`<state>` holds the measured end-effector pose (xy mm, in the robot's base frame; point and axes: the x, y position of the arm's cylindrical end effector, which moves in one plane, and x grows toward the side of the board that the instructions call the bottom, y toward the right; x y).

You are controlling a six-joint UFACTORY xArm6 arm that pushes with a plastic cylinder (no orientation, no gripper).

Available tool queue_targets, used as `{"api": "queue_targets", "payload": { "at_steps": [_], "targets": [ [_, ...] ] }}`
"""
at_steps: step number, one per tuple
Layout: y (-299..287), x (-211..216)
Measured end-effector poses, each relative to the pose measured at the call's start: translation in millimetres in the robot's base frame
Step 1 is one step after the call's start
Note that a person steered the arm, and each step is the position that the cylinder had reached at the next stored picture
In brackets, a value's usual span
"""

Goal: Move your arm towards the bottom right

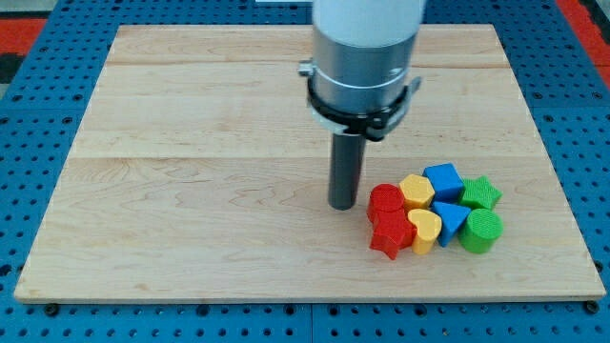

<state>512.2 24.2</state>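
My tip (343,205) rests on the wooden board (191,171), just left of a tight cluster of blocks at the view's lower right. Closest to it is a red round block (384,200), with a red star block (389,235) below that. To their right are a yellow hexagon-like block (416,190) and a yellow heart block (425,229). Further right are a blue cube (443,179), a blue triangle block (449,221), a green star block (479,193) and a green cylinder (480,231). The tip is apart from the red round block by a small gap.
The arm's white and grey body (365,57) hangs over the board's top middle. The board lies on a blue pegboard surface (38,191); a red area (29,24) shows at the view's top left corner.
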Motion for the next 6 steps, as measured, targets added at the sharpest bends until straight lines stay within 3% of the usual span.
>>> {"api": "queue_targets", "payload": {
  "at_steps": [1, 3, 5, 6],
  "targets": [
    [-26, 26],
    [7, 106],
    [229, 105],
    [268, 86]
  ]
}}
